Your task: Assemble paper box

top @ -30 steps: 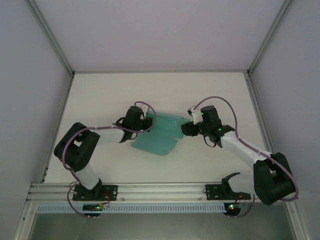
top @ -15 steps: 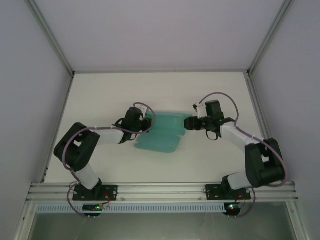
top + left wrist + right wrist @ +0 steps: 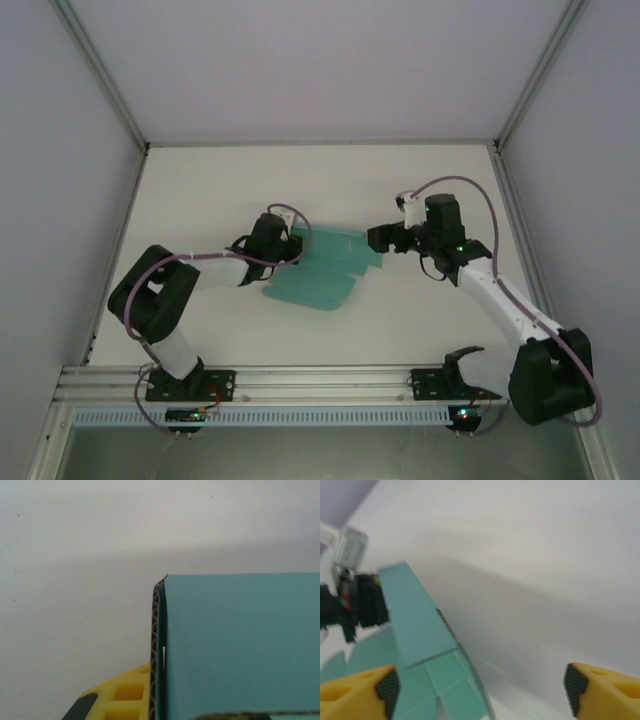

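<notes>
paper box (image 3: 322, 268) is a teal card blank, part folded, lying mid desk (image 3: 300, 185) between the two arms. not a closed box yet: flaps lie flat toward the near side, one panel is raised at the far side. left pincer (image 3: 292, 244) sits at the blank's left edge, pressed together, pinching the card. right pincer (image 3: 380, 240) is just off the blank's right edge, apart from it, spread wide. left wrist view adds close detail: the card's brown corrugated cut edge, teal face to its right, one yellow fingertip (image 3: 117, 700) low beside that edge. right wrist view has both yellow fingertips (image 3: 362, 687) far apart with bare desk between, the raised creased teal panel at left, and the left pincer's black body at that panel's left edge. grey walls (image 3: 60, 200) and a metal rail (image 3: 320, 378) ring the desk.
</notes>
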